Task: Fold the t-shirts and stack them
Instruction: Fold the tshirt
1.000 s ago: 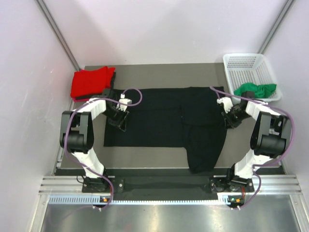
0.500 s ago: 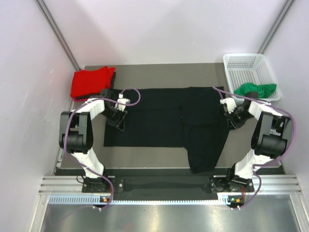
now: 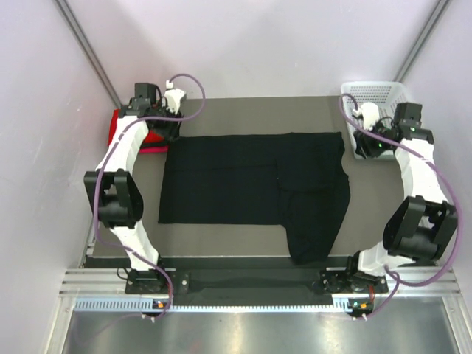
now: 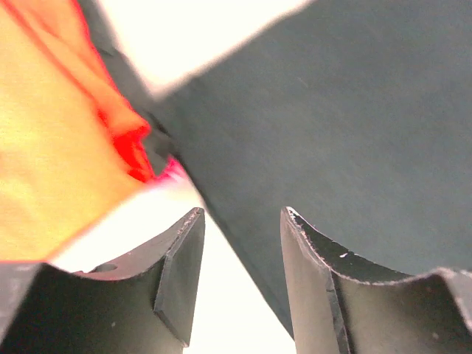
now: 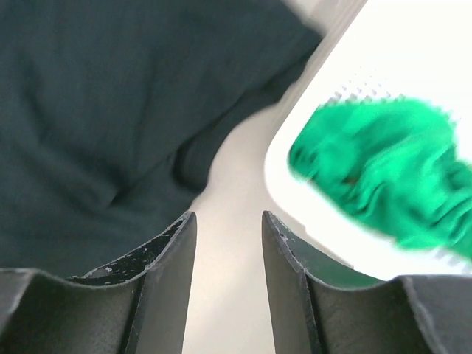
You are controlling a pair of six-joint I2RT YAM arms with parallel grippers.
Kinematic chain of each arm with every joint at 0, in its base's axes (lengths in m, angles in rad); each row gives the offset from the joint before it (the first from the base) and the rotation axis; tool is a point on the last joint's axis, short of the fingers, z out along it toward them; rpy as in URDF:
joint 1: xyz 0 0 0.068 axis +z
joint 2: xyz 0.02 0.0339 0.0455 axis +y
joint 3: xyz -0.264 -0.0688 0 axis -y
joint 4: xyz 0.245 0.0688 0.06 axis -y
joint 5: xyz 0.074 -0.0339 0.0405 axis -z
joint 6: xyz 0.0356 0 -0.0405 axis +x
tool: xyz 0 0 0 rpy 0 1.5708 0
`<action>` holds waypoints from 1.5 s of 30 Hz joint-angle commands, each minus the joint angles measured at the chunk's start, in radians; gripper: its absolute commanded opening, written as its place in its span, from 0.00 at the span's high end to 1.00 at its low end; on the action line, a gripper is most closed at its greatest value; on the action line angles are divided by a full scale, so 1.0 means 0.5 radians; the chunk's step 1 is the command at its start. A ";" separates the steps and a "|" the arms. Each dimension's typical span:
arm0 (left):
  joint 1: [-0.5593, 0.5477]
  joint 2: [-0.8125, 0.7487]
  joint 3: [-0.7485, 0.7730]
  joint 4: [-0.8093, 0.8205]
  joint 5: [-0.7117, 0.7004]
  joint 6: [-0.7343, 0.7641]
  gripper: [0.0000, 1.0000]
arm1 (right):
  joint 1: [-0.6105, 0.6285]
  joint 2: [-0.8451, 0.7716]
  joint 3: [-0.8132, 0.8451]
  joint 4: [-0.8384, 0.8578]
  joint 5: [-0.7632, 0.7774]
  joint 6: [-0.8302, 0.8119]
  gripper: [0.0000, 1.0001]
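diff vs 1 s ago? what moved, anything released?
Both arms swung from the black t-shirt's side edges to the far corners. The left pincer is now at the red t-shirt, the right pincer at the basket holding the green t-shirt. Both are open and hold nothing. The black t-shirt lies spread as before.

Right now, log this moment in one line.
step: black shirt flat on table, partly folded | left gripper: open, empty, near red shirt | right gripper: open, empty, near basket with green shirt

Overhead view, two close wrist views
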 commanded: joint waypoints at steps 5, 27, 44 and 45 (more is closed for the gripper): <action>0.007 0.341 0.195 0.168 -0.198 -0.035 0.49 | 0.167 0.367 0.265 0.267 -0.008 0.190 0.59; -0.103 1.133 0.968 0.089 -0.431 0.217 0.41 | 0.400 1.027 0.808 0.436 0.268 0.328 0.51; -0.125 1.327 1.097 -0.111 -0.539 0.450 0.59 | 0.477 1.266 1.011 0.479 0.436 0.335 0.47; -0.131 1.327 1.091 -0.108 -0.542 0.459 0.60 | 0.483 1.279 1.017 0.485 0.455 0.335 0.47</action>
